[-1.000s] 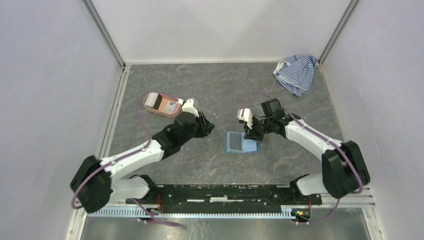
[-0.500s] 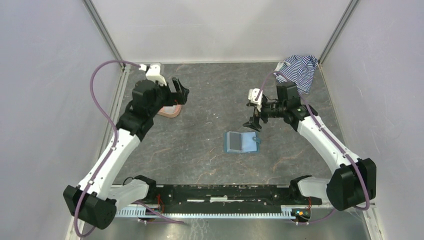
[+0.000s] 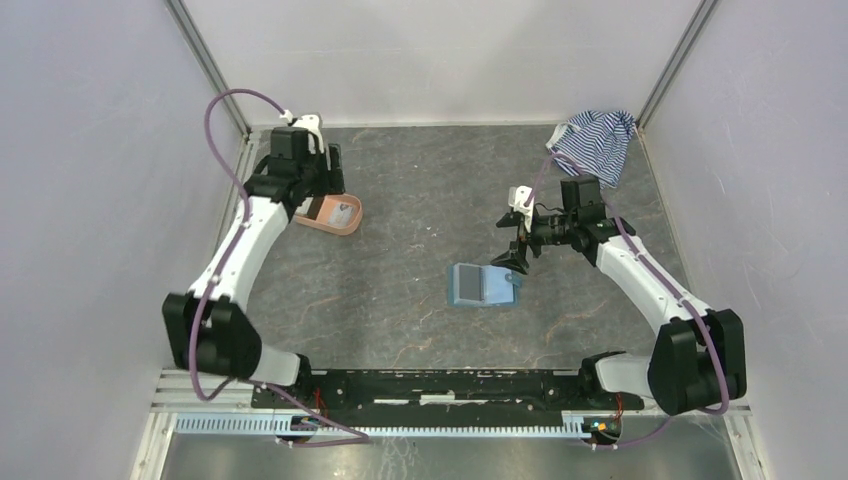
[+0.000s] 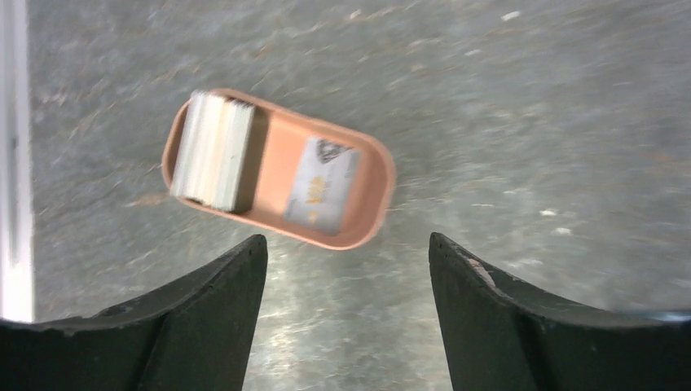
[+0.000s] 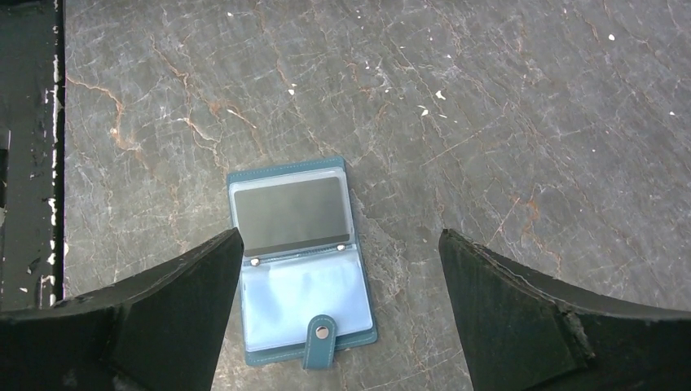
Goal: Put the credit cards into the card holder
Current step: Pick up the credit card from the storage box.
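Observation:
The card holder (image 5: pixel 301 281) (image 3: pixel 482 285) lies open and flat on the table, snap tab towards my right wrist camera, with a grey card (image 5: pixel 287 213) in its upper clear pocket. Above and just to the right of it hovers my right gripper (image 5: pixel 342 232) (image 3: pixel 510 255), open and empty. More credit cards sit in a salmon-pink oval tray (image 4: pixel 371 220) (image 3: pixel 348 226): a whitish stack (image 4: pixel 213 151) at one end and a single grey card (image 4: pixel 323 184) lying flat. My left gripper (image 4: pixel 345 240) (image 3: pixel 335 178) hangs open just behind the tray, holding nothing.
A blue-and-white striped cloth (image 3: pixel 595 145) is bunched in the back right corner. Metal frame rails run along the left edge (image 4: pixel 15 155) and the walls close in on three sides. The arm bases and a black rail (image 3: pixel 450 385) line the near edge.
My left arm has swung from the table's middle to the back left over the tray, and its jaws have opened. The right gripper opened and drew back from the card holder.

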You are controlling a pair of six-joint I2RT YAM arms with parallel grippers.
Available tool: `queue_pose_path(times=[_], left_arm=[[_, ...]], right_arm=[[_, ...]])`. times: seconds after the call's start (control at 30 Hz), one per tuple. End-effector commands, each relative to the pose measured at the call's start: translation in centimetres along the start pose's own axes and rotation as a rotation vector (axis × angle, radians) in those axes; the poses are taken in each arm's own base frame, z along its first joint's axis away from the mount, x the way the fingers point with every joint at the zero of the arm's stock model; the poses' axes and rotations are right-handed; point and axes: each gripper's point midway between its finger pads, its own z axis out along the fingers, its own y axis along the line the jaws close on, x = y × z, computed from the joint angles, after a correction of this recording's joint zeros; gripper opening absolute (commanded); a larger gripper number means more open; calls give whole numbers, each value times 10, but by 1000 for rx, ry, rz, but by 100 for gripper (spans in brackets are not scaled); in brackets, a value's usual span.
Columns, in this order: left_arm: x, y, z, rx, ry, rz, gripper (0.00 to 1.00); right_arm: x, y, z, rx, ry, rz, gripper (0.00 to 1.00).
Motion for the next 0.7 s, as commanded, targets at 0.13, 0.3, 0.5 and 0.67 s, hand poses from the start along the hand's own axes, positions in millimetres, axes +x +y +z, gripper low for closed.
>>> queue_pose_path(times=[0.13,0.3,0.5,0.67], left_arm=[[27,82,63,-360,188,244,86],[26,101,94,-395,239,313,89],[35,127,119,-468,248,379,89],[49,129,137,-421,278,362,90]], right_arm=[[9,-1,5,-56,-7,2,98],[21,-1,10,-86,14,35,98],[27,2,14,-113,15,58,98],[31,2,15,-115,23,67,98]])
